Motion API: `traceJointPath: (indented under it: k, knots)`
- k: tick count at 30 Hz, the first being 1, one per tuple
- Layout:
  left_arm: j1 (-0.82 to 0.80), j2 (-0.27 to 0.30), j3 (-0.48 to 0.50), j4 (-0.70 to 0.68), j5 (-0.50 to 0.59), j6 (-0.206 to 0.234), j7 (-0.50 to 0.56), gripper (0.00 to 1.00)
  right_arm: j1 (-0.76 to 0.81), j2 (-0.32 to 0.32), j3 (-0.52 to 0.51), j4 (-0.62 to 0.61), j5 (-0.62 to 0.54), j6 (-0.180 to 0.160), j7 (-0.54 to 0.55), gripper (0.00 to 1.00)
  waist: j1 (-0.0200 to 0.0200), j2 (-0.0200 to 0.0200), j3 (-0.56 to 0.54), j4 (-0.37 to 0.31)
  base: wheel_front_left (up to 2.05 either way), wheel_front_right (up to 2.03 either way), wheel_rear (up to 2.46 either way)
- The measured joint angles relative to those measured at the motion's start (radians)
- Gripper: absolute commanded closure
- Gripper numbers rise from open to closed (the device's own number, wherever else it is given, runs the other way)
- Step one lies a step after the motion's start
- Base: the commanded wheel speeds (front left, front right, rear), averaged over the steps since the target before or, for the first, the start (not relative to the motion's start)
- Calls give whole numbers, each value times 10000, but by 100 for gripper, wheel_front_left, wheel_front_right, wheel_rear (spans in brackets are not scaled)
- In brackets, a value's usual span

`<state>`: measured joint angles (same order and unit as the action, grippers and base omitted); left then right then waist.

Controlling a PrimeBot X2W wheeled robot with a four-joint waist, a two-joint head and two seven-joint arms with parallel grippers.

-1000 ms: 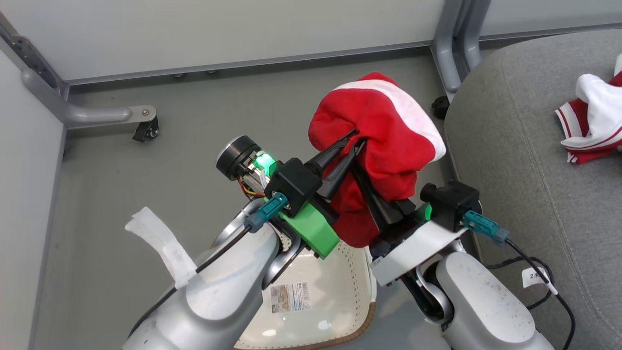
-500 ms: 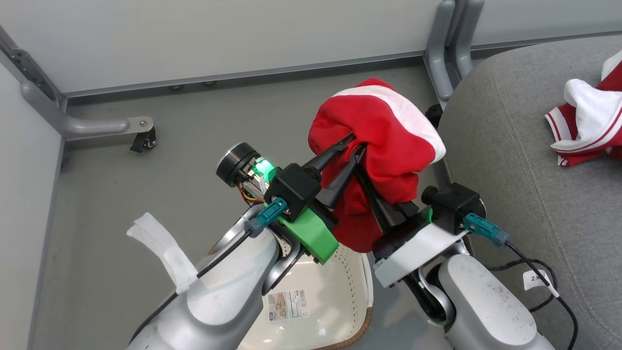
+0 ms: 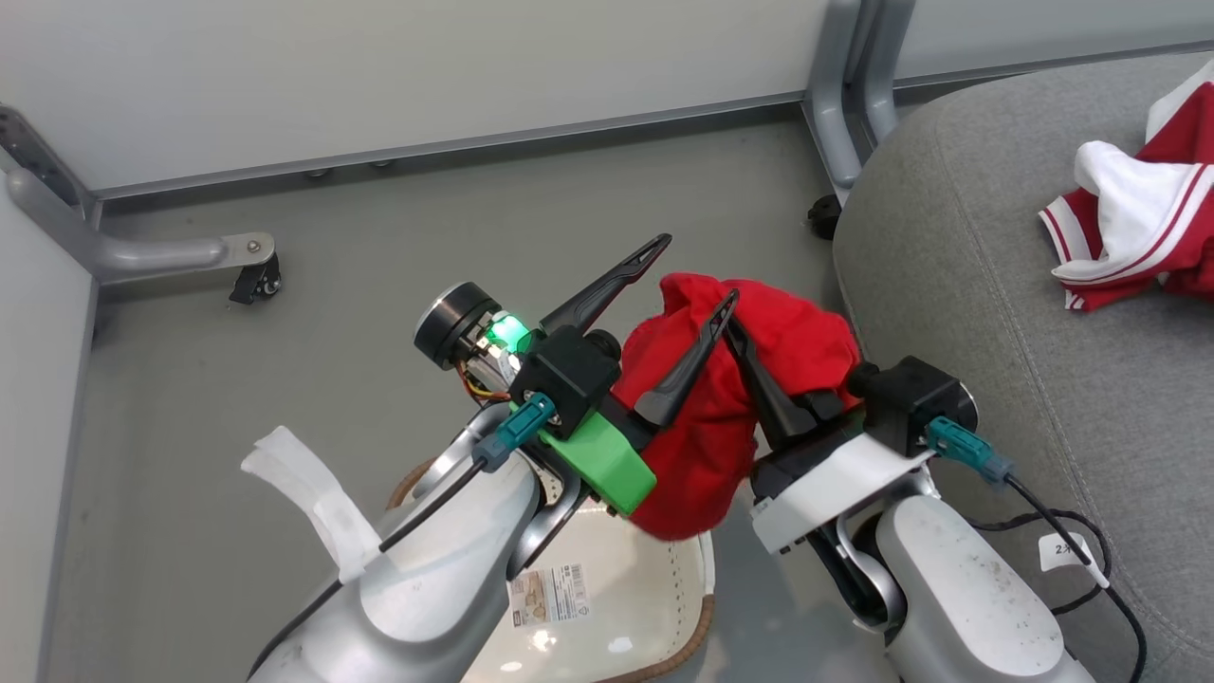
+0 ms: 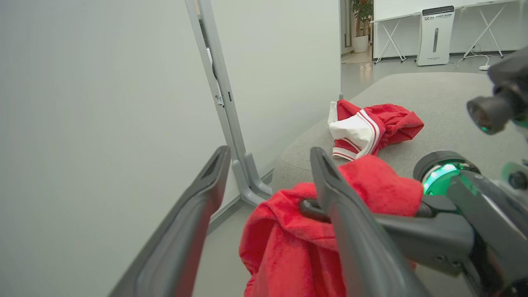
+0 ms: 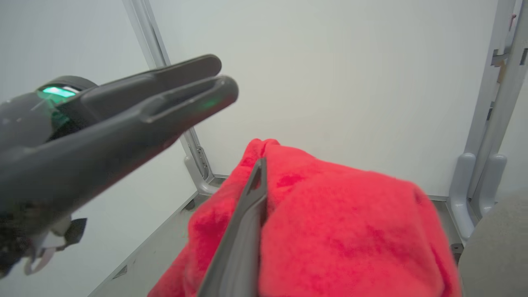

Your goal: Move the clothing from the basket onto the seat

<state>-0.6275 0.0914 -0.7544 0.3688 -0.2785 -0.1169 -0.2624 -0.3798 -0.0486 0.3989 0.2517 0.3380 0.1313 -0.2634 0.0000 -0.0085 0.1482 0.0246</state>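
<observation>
Head view: a red garment hangs bunched in the air, pinched near its top by the right gripper, whose fingers are pressed together on the cloth. Its lower fold drops in front of the far corner of the basket. The rounded edge of the seat is just beside it on the right.

The left gripper is spread wide with nothing between its fingers. One finger lies across the cloth; whether it touches, I cannot tell. The other points out over bare floor.

A second garment, red with white panel and stripes, lies on the seat, well apart, with open cushion between.

A printed label sits inside the basket, its text too small to read. A white tag on the right arm's cable begins with "2".

Floor runs open leftward to a castor leg by the wall.
</observation>
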Motion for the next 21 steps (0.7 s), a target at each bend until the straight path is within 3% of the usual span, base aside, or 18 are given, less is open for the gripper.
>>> traceJointPath:
  k: [10,21]
  knots:
    - [70,155,121,-90,121,23,0,0,245,-2,-761,-8,-669,0,0,100,-1,0,105,-640,0,0,0]
    - [153,247,79,-138,242,25,-2,0,701,-2,-1691,-261,-1133,0,2,100,0,0,274,-1797,0,0,0]
